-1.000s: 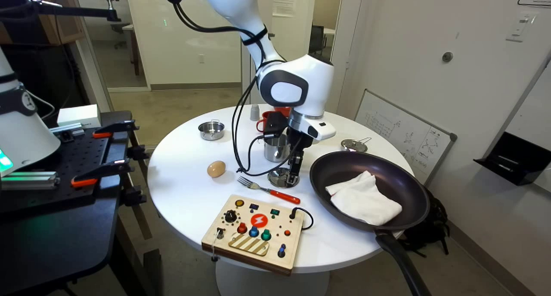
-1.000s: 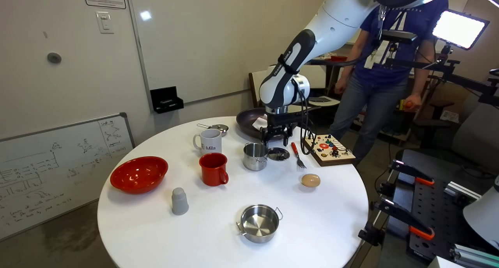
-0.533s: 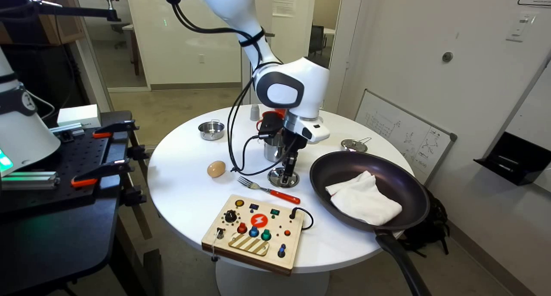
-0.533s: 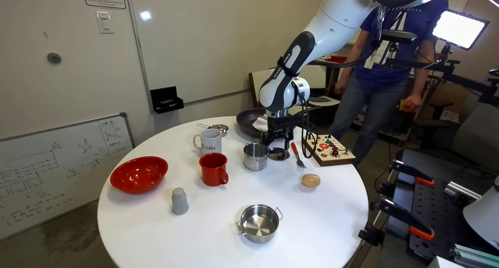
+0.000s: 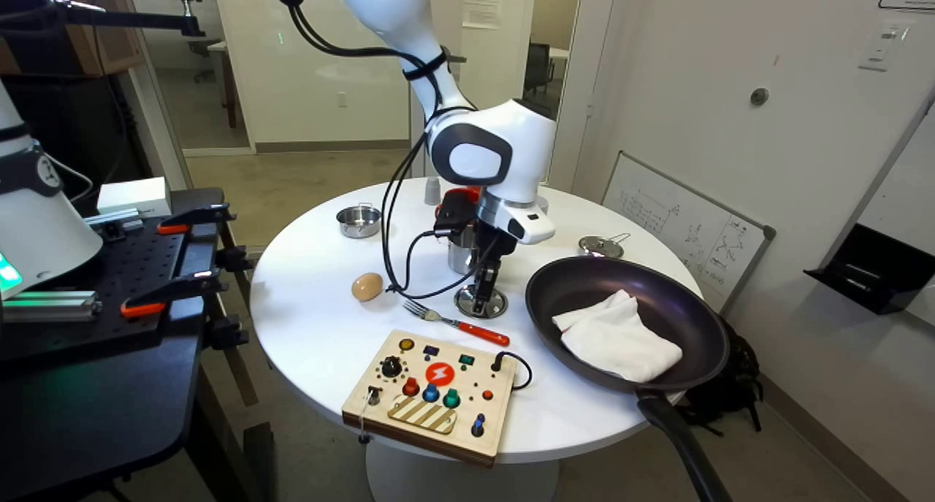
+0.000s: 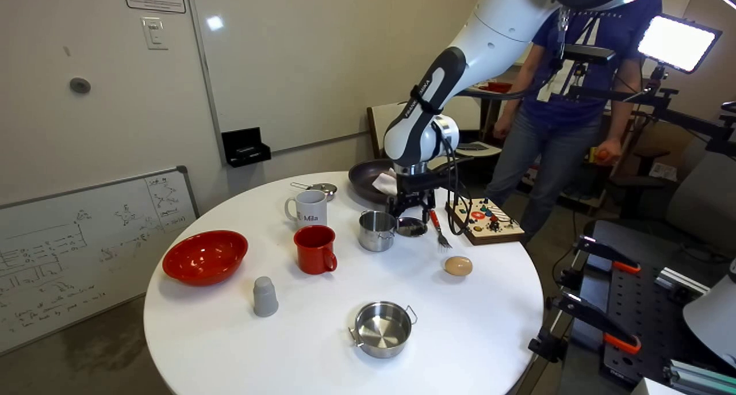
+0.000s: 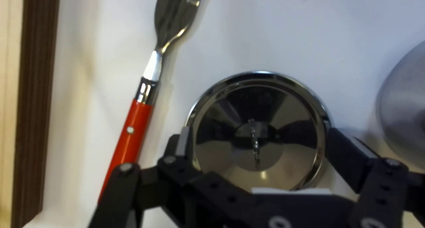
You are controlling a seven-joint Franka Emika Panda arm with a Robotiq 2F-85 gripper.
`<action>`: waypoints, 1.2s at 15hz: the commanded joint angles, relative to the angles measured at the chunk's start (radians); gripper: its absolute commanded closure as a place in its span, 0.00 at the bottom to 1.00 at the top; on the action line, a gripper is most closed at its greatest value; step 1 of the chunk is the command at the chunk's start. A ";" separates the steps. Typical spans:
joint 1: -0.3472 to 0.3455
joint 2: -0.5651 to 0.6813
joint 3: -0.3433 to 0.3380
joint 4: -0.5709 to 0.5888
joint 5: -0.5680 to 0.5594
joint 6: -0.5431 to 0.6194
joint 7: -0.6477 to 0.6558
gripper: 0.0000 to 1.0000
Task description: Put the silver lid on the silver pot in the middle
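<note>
Silver, the lid (image 7: 261,130) is seen flat on the bench (image 6: 322,337) beneath the claw (image 7: 259,138), which is spread wide with nothing held, the lid's handle (image 7: 255,141) being aligned crosswise to its closing line, apparently ready to be pinched, with the pot (image 6: 376,234) beyond one finger (image 7: 348,161).
</note>
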 commanded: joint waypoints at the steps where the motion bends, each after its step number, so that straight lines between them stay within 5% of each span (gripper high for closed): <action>1: 0.009 -0.039 -0.005 -0.047 -0.009 0.001 0.020 0.00; 6: 0.011 -0.044 -0.006 -0.058 -0.009 0.007 0.021 0.00; 12: 0.016 -0.061 -0.009 -0.084 -0.011 0.018 0.025 0.20; 16: 0.023 -0.060 -0.014 -0.086 -0.015 0.031 0.028 0.12; 18: 0.026 -0.058 -0.019 -0.081 -0.016 0.034 0.031 0.21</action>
